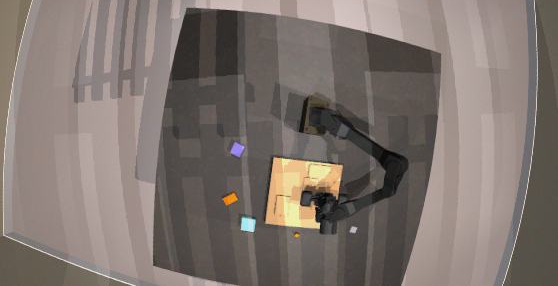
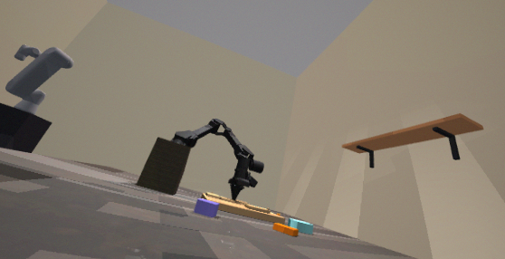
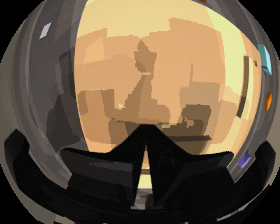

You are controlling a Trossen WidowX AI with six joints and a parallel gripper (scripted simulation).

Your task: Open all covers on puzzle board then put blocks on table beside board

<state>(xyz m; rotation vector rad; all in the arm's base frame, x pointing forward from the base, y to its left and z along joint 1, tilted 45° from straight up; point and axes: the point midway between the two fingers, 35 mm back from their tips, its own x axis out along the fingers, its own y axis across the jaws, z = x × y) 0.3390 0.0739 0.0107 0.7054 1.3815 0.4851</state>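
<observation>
The puzzle board (image 1: pixel 278 182) (image 2: pixel 240 209) (image 3: pixel 156 11) is pale wood; thin outlines and dark slots show on it, but shadows keep me from telling how each cover stands. My gripper (image 2: pixel 234 199) (image 3: pixel 147 125) is shut and empty, pointing down with its tips at or just above the board's top; contact cannot be told. A purple block (image 1: pixel 237 149) (image 2: pixel 206 207) (image 3: pixel 244 160), an orange block (image 1: pixel 230 199) (image 2: pixel 285 229) (image 3: pixel 268 102) and a cyan block (image 1: pixel 248 224) (image 2: pixel 300 225) (image 3: pixel 265 60) rest on the table off the board. The arm hides the board's near right part in the top view.
A small orange piece (image 1: pixel 296 234) lies just off the board's near edge. A small white piece (image 1: pixel 353 230) (image 3: pixel 45 30) lies to the board's right. The arm's base block (image 1: pixel 310 122) (image 2: pixel 164 167) stands behind the board. A wall shelf (image 2: pixel 412 133) is far off.
</observation>
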